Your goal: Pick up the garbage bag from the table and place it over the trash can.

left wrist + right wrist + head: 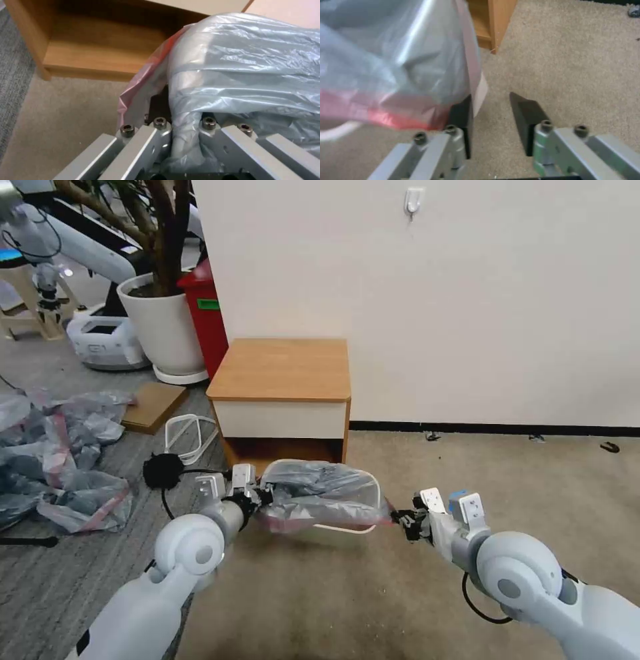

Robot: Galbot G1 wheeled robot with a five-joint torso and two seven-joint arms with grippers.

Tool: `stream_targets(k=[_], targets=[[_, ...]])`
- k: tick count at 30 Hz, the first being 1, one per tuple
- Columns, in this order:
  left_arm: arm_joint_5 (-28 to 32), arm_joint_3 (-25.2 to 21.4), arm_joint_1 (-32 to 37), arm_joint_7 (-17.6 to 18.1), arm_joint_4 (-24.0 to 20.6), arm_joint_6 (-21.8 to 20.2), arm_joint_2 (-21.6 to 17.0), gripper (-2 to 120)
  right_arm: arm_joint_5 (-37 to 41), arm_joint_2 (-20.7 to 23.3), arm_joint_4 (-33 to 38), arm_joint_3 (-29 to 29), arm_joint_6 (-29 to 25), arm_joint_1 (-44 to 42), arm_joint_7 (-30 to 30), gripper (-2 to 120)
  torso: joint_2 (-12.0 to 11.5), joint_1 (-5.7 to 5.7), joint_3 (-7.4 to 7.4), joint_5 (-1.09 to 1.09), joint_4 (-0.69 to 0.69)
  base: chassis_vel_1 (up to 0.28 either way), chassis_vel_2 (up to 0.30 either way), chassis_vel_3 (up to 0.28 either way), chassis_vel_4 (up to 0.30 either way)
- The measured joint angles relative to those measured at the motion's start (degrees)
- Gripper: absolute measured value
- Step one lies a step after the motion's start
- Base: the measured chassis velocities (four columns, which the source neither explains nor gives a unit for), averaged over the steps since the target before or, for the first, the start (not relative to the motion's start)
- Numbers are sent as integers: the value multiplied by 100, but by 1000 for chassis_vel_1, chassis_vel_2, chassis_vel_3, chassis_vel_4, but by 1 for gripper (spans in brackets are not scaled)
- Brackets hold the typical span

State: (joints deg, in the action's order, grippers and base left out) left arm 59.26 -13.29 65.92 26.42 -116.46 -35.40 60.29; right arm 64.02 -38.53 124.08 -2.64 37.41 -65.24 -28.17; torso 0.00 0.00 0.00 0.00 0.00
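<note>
My left gripper (257, 493) pinches the garbage bag (320, 493) draped over the trash can (347, 528); my right gripper (408, 521) stands spread beside it. Seating the rim comes next.

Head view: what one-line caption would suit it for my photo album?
Both end effectors, left and right, flank a grey garbage bag draped over the trash can, before the wooden table.
</note>
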Motion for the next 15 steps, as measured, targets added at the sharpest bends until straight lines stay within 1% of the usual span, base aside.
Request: stream_targets(k=[1,2,3,6,11,15], targets=[[-1,6,-1,2,0,6,18,4,2,-17,0,0,0,-6,0,36,0,0,0,0,0,0,0,0,0],[-1,11,-1,3,1,7,26,4,3,-26,0,0,0,-12,0,38,0,0,0,0,0,0,0,0,0],[-1,11,-1,3,1,7,26,4,3,-26,0,0,0,-12,0,38,0,0,0,0,0,0,0,0,0],[-4,21,-20,7,20,22,33,3,42,-42,3,-3,1,-32,1,46,0,0,0,0,0,0,0,0,0],[-3,25,-114,39,54,61,70,3,13,-31,8,16,1,-62,8,51,0,0,0,0,0,0,0,0,0],[50,21,-183,154,65,101,110,3,-127,-30,9,58,-3,-118,16,50,0,0,0,0,-1,0,0,0,0]])
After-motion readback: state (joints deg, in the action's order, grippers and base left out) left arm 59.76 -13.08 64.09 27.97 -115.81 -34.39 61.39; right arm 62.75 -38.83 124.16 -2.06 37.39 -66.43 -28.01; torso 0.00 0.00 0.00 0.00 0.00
